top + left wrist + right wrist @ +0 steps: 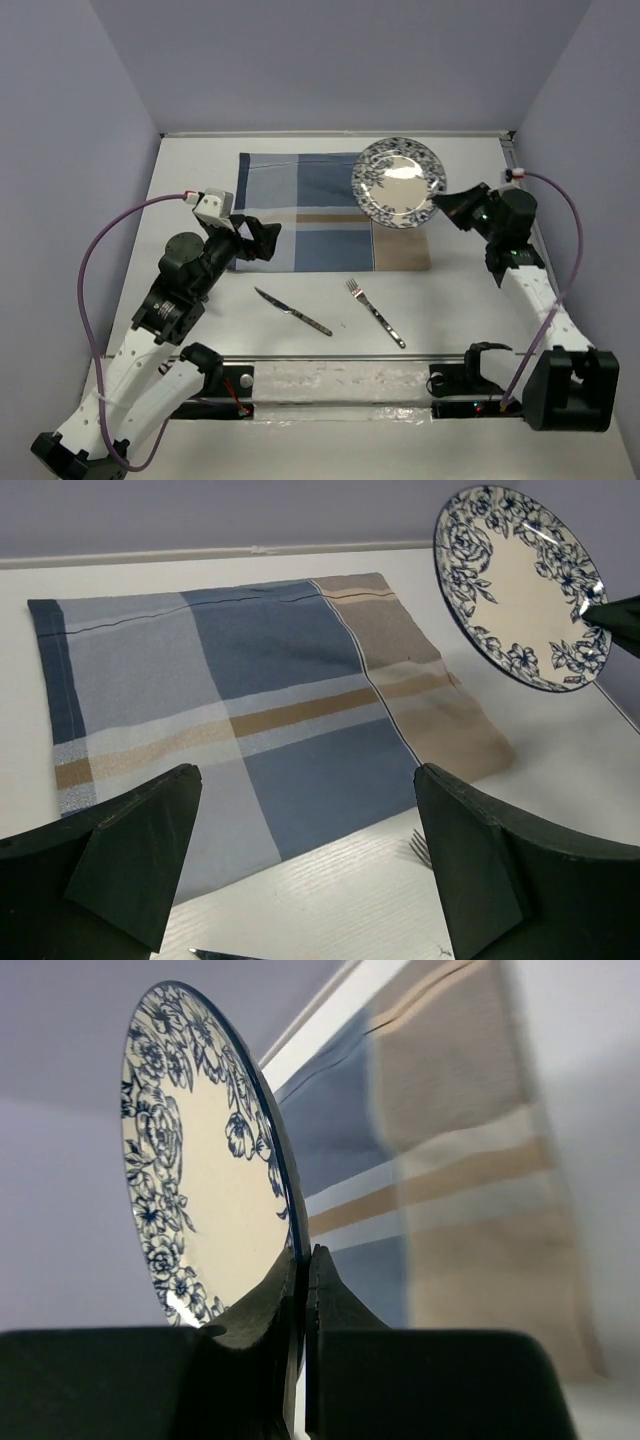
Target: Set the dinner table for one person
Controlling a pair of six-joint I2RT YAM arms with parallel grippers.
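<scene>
Above the far right corner of the striped cloth [310,215] (blue-and-tan, lying flat): right gripper [445,205] pinches the rim of the floral plate [398,182], tilted | left gripper [258,240]: jaws spread wide, by the cloth's left edge | dinner table [460,300]: white, under it all; knife [292,311] and fork [375,313] apart on it, nearer the arms

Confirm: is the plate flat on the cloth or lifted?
Lifted and tilted: the right pincer clamps the plate by its rim, above the striped cloth.
</scene>
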